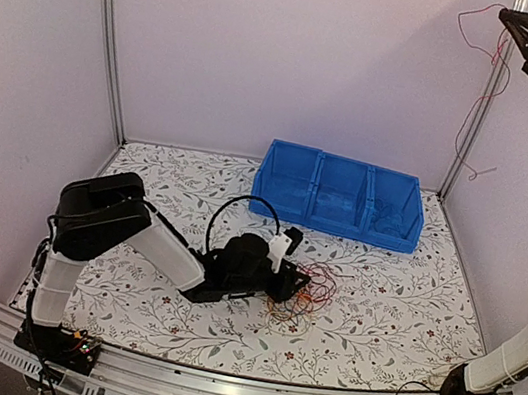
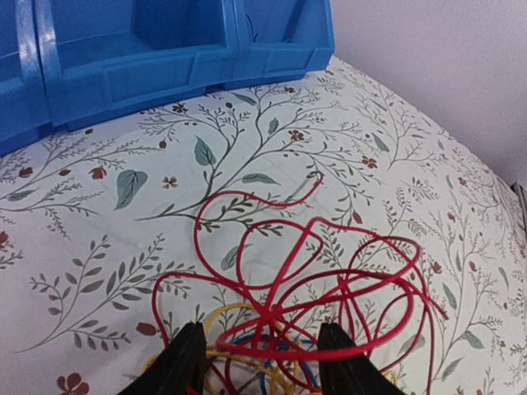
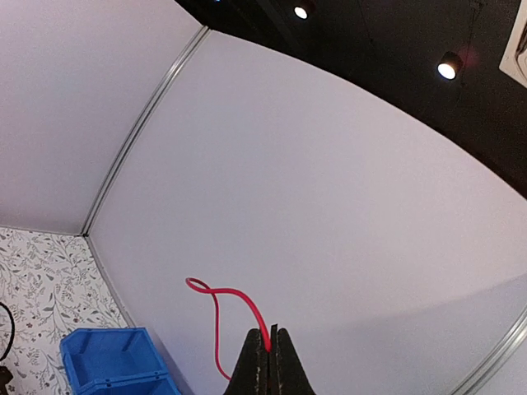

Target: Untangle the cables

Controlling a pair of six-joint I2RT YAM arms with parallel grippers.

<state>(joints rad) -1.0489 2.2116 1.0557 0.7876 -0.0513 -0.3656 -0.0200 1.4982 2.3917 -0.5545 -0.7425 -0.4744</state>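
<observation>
You are mid-task, with one strand already free of the knot. Your right gripper (image 3: 268, 339) is raised high by the back corner, pressed together on a red cable (image 3: 244, 296) that trails down beside the wall. The rest of the cables (image 1: 307, 294), red, yellow and a little blue, lie heaped on the counter (image 1: 397, 311) in front of the blue bin (image 1: 335, 227). Your left gripper (image 2: 259, 333) is down over that heap, its jaws spread with the knot's centre between them and nothing pinched that you can see. Next, you likely need to close on a single strand where the loops cross, then draw it away slowly so the others don't drag along. The bin's three compartments look empty, though the right one is unclear.
</observation>
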